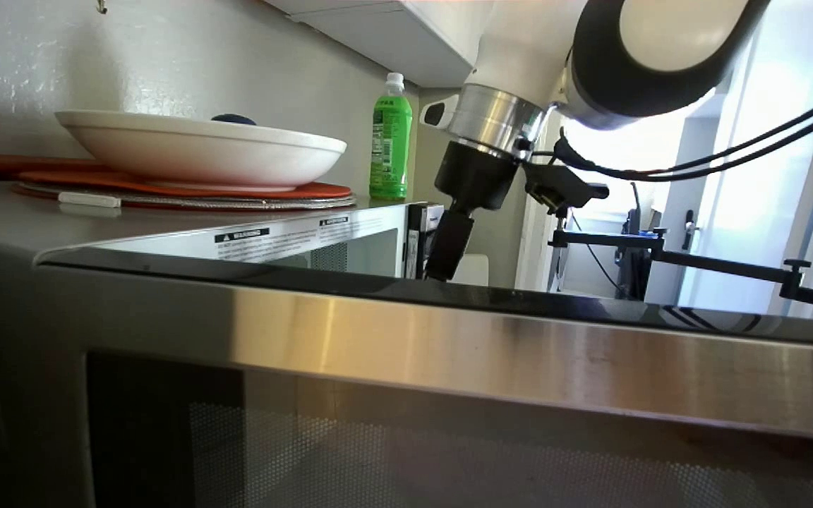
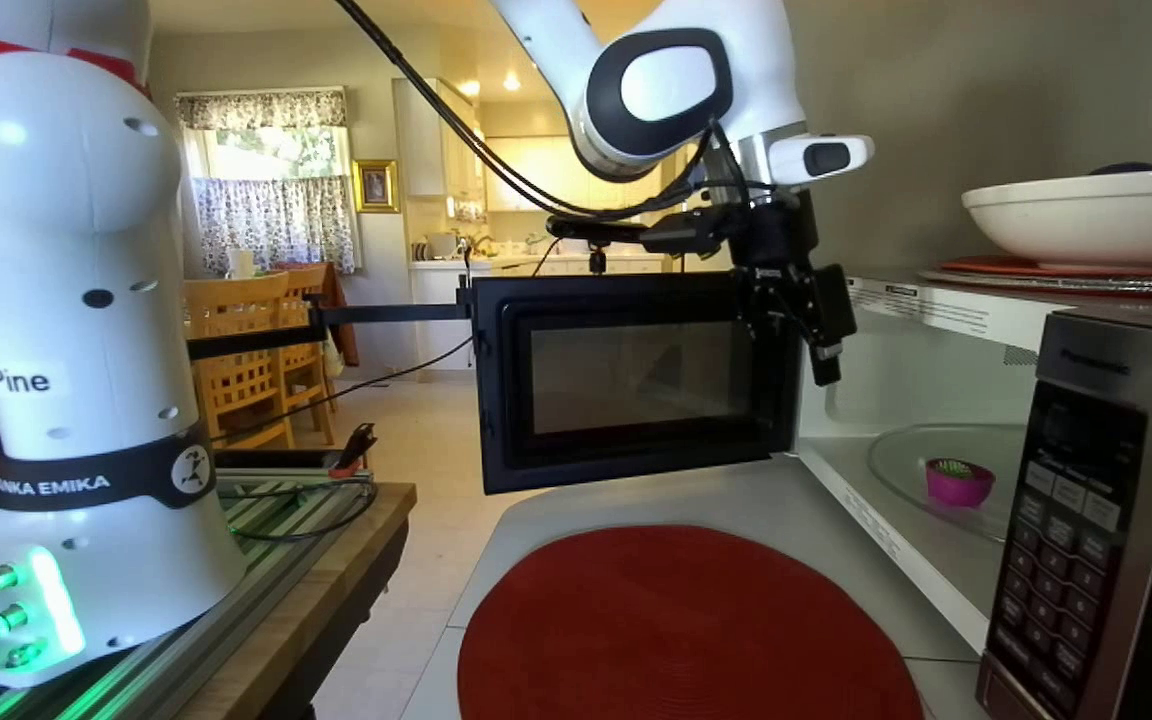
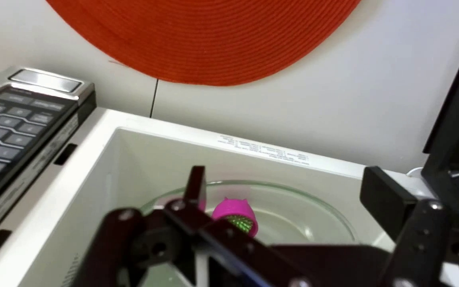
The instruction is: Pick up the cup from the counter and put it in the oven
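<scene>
A small pink cup (image 2: 960, 486) with green bristly contents stands upright inside the oven, a microwave (image 2: 891, 540) with its door (image 2: 636, 465) open. In the wrist view the cup (image 3: 234, 208) sits on the round glass turntable (image 3: 285, 187), partly covered by a gripper finger. In an exterior view (image 1: 519, 346) the door hides the cup. My gripper (image 3: 291, 191) is open and empty, its fingers wide apart. In both exterior views the gripper (image 2: 811, 345) (image 1: 445, 257) hangs at the oven's opening, near the door's hinge side, apart from the cup. The counter (image 2: 536, 520) is light grey.
A red round mat (image 2: 686, 630) lies on the counter before the oven. The keypad panel (image 2: 1071, 510) flanks the opening. A white bowl (image 1: 202, 152) on mats and a green bottle (image 1: 391, 141) stand on the oven. A camera arm (image 2: 391, 313) extends behind the door.
</scene>
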`<state>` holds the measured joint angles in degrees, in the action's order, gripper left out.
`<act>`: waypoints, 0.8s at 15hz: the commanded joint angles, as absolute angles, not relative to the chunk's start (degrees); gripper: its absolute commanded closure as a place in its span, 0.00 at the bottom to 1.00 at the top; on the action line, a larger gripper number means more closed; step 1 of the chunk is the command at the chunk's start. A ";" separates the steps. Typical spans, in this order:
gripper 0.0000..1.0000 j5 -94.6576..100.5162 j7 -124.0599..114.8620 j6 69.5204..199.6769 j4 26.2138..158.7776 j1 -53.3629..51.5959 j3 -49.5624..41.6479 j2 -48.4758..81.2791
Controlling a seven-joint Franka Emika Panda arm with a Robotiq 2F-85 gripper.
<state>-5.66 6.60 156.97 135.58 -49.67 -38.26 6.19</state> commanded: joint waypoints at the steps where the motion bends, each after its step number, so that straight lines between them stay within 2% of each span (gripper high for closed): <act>1: 0.00 -0.75 5.96 146.20 135.20 -34.53 -23.47 -0.59; 5: 0.00 -2.38 6.03 133.06 132.91 -20.11 -9.45 -3.62; 8: 0.00 -2.64 4.85 127.30 131.66 -14.04 -4.34 -3.83; 12: 0.00 -2.81 5.72 128.26 132.51 -10.05 -0.65 -4.06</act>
<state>-2.55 5.55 128.40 132.60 -13.05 -3.64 -4.07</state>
